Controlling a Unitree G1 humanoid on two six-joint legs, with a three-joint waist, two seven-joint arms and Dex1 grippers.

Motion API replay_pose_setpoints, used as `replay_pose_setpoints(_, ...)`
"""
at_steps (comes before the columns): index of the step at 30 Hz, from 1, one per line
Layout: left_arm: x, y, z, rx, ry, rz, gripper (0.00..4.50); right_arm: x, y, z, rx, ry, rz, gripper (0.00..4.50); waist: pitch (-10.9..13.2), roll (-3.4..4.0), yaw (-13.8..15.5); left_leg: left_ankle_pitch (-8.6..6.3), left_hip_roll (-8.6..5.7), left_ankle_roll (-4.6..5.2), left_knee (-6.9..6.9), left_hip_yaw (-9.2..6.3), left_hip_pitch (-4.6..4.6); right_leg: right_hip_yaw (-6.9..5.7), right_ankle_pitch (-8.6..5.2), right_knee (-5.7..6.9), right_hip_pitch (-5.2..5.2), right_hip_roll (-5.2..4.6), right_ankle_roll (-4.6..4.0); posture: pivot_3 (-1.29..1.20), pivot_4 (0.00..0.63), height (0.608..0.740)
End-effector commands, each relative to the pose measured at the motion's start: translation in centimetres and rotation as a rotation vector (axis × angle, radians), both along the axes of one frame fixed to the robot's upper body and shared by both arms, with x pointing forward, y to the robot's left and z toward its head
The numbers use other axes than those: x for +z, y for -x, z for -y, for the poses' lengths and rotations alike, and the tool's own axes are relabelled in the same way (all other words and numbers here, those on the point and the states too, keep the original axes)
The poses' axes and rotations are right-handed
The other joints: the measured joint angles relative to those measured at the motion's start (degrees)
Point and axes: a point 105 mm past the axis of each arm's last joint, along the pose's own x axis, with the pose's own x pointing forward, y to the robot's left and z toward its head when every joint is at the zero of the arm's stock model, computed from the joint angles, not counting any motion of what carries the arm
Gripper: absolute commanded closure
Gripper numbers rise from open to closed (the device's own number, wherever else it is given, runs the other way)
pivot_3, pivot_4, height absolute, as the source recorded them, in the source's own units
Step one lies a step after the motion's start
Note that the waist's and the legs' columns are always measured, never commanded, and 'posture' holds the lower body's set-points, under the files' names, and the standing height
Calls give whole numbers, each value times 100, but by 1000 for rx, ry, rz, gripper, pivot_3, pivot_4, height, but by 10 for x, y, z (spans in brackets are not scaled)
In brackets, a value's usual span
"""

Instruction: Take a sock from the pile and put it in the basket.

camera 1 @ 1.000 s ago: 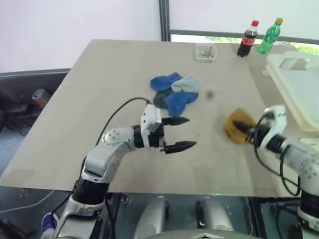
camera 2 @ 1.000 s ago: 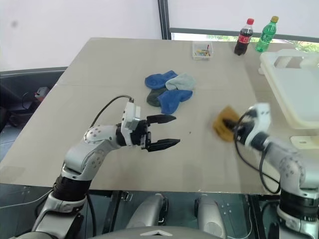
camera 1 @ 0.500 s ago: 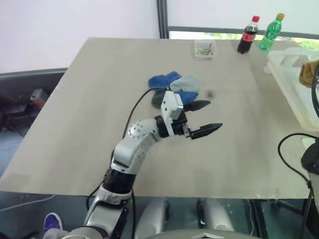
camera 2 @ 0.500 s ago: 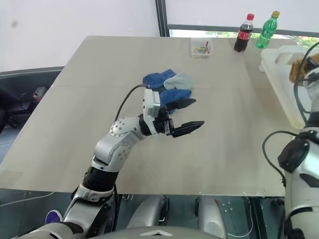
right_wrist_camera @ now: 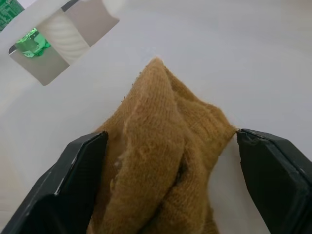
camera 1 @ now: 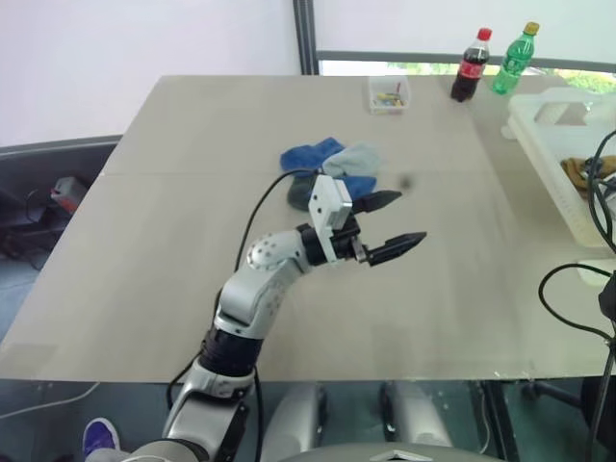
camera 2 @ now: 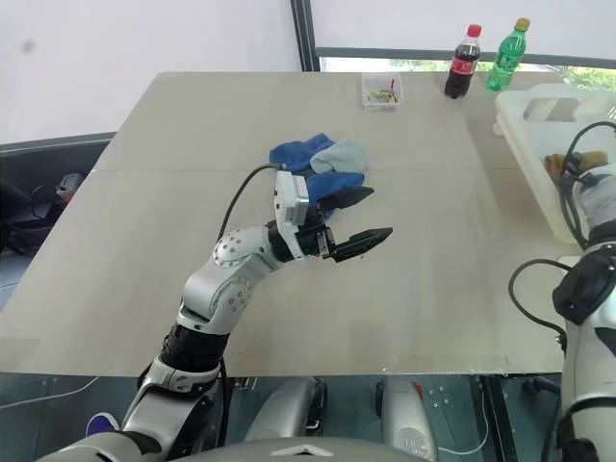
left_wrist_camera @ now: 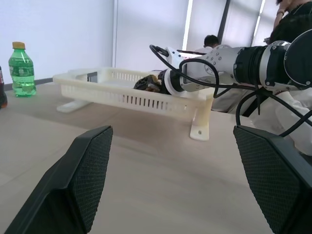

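The pile (camera 1: 332,166) of blue, dark green and pale grey socks lies mid-table. Just in front of it my left gripper (camera 1: 411,217) hovers open and empty, pointing right. The cream-white basket (camera 1: 553,144) stands at the table's right edge. My right gripper (right_wrist_camera: 170,136) is inside it, its two fingers (right_wrist_camera: 78,185) spread wide, open. A crumpled mustard-yellow sock (right_wrist_camera: 165,156) rests on the basket floor between them, also seen as the mustard sock (camera 1: 577,171) from above. In the left wrist view my right arm (left_wrist_camera: 204,68) reaches over the basket's rim (left_wrist_camera: 146,95).
A cola bottle (camera 1: 471,65) and a green bottle (camera 1: 513,60) stand at the far right of the table. A small clear box (camera 1: 387,93) sits at the far edge. People (left_wrist_camera: 212,41) show in the background beyond the basket.
My right gripper carried the mustard sock from the table into the basket and spread its fingers. The left arm swung right toward the pile, then held still.
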Motion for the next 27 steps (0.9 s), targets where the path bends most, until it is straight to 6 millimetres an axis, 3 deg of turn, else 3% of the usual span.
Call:
replay_pose_setpoints(1, -1, -2, -6, 35, -17, 37, 256, 46, 12, 15, 32, 96, 95, 30, 0, 0, 1, 0, 1, 1, 0, 1, 0, 1, 0, 0, 0, 0, 0, 0, 150, 740)
replay_pose_setpoints(3, -9, -8, -13, 87, -39, 22, 256, 56, 19, 7, 79, 121, 131, 30, -1, 1, 12, -1, 2, 1, -2, -1, 0, 0, 0, 0, -1, 1, 1, 0, 150, 740)
replay_pose_setpoints(6, -22, -18, -22, 187, -97, 30, 256, 65, 39, -20, 159, 322, 196, 30, -3, 3, 31, -1, 12, 2, -4, -16, -5, -12, 0, 2, -2, 3, 2, 0, 150, 740)
replay_pose_setpoints(11, -36, -22, -48, 256, -110, 6, 256, 53, 84, -102, 393, 507, 284, 30, -3, 8, 8, -2, 14, 2, 5, -52, -1, -10, 0, 22, -6, 4, 3, 0, 150, 740)
replay_pose_setpoints(14, -51, -16, -76, 260, -163, -81, 256, 31, 103, -157, 634, 634, 238, 30, -6, 13, -21, -2, 11, 2, 6, -51, 10, -7, 0, 35, -7, 3, 4, 0, 150, 740)
replay_pose_setpoints(17, -56, -11, -102, 290, -201, -122, 128, -2, 116, -192, 852, 701, 152, 5, -4, 7, -36, -2, 19, 2, 13, -52, 19, -8, -1, 39, -2, 13, 3, 0, 150, 740)
replay_pose_setpoints(21, -58, -7, -131, 363, -277, -106, 128, -36, 130, -206, 996, 752, 68, 5, -3, 3, 28, -1, 24, 1, 34, -57, 20, -14, -1, 40, 5, 17, 2, 0, 150, 740)
replay_pose_setpoints(27, -52, 12, -169, 404, -323, -133, 128, -59, 161, -199, 1096, 795, -5, 5, -3, -1, 34, -2, 22, 0, 35, -56, 6, -16, -1, 27, 2, 9, 2, 0, 150, 740)
